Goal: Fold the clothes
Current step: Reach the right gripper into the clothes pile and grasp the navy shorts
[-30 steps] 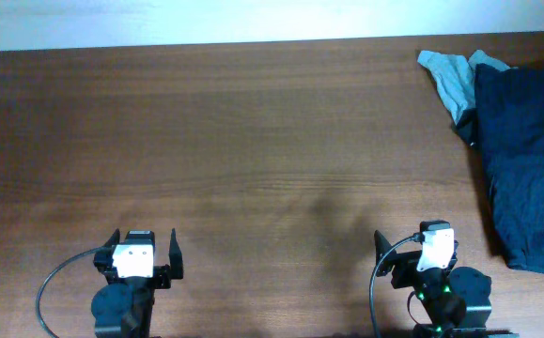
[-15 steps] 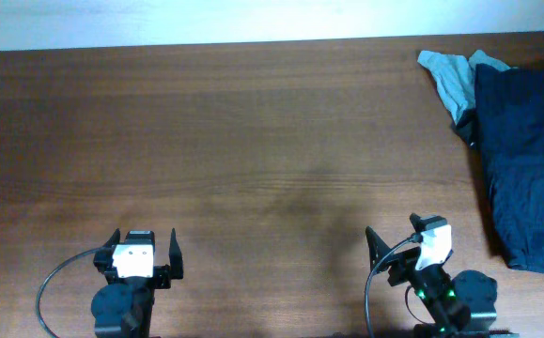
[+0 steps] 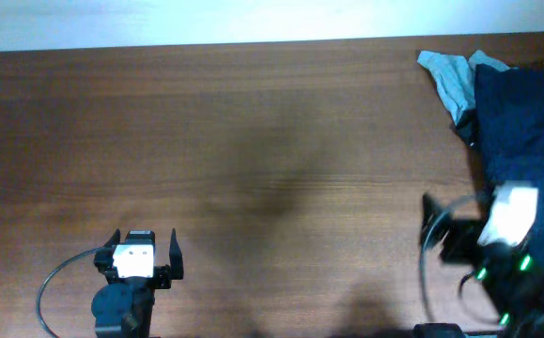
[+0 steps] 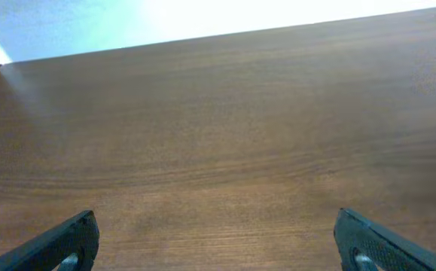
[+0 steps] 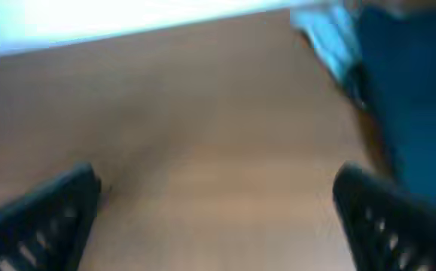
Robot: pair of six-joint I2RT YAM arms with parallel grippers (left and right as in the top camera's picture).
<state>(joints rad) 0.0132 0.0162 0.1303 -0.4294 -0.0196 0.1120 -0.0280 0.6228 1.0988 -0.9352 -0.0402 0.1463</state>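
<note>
Lying just ahead of the right gripper point(image 5: 214, 188) — navy shorts point(image 5: 410, 90).

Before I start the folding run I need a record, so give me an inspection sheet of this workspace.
Surface: brown wood table, bare across the left and middle.
Job's things: navy shorts, heaped and unfolded at the right edge, partly out of frame.
Clutter: grey garment tucked against the shorts' far-left side.
Grippers: left gripper open, empty, at the near edge; right gripper open, empty, beside the shorts; its views are blurred.
Cables: left cable loops beside its arm; right cable arcs beside its arm.
Surroundings: pale strip beyond the far edge; nothing else seen.
</note>
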